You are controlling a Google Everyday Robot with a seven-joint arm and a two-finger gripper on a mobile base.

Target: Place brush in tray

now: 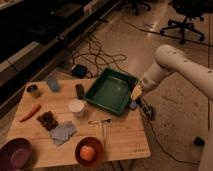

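Gripper (142, 106): dark two-finger end piece of the white robot arm (175, 65), hanging off the right edge of the table just beside the tray's right corner; its outline merges with the floor shadow, jaws drawn fully together. Whether anything is pinched between them cannot be made out. A small yellow part (136, 92) sits at the wrist, overlapping the tray's right rim.

Slim black brush: not distinguishable anywhere on the table or in the tray; if it is at the gripper, the dark cluster there hides it.

Large dark-green rectangular plastic tray (102, 79): raised sides, flat bottom bare, set at an angle on the table's far right part, its right corner reaching the table edge.

Pale wooden table (122, 137): near edge in view, near-left corner hidden by the purple bowl.

Other items, all well apart from the tray's right side:
- white round cup (76, 107), just left of the tray's near corner
- short black block (80, 90)
- pale T-shaped tool (102, 125)
- orange bowl (89, 152) holding a round orange thing
- purple bowl (15, 152), partly cut off
- grey-blue cloth (62, 132)
- dark brown patch (48, 120), nature unclear
- carrot (30, 112)
- small metal can (33, 90)
- bluish object (53, 83), blurred

Open room: bare wood in front of the tray; open floor right of the table.
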